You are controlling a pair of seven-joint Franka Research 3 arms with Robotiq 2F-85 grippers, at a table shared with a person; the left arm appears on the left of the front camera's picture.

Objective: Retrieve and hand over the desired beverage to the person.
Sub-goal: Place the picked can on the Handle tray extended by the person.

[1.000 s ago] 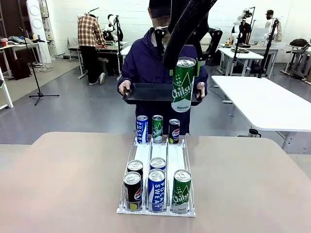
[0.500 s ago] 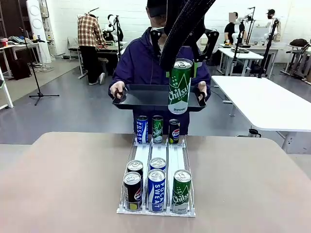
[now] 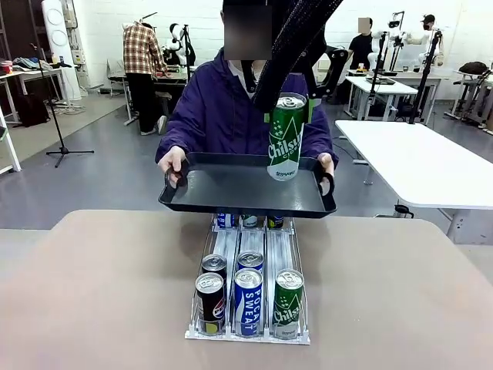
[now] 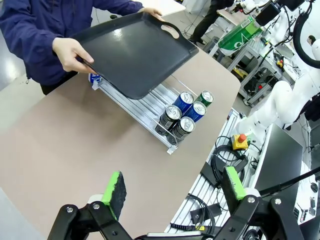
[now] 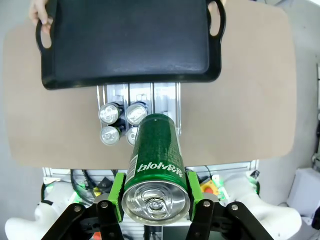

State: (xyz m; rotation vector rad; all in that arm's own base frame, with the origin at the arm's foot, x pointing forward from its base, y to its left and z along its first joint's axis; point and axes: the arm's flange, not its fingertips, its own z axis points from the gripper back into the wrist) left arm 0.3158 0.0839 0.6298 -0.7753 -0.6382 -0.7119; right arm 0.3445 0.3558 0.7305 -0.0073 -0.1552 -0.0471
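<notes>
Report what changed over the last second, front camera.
The person brought the black tray forward and lower, toward the robot. It now covers most of the far cans in the rack. The right gripper stayed shut on the green can, at about the same spot. The five near cans kept their places.

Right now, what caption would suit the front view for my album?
The right gripper holds a green can upright while the person offers a black tray above the drinks rack.
</notes>
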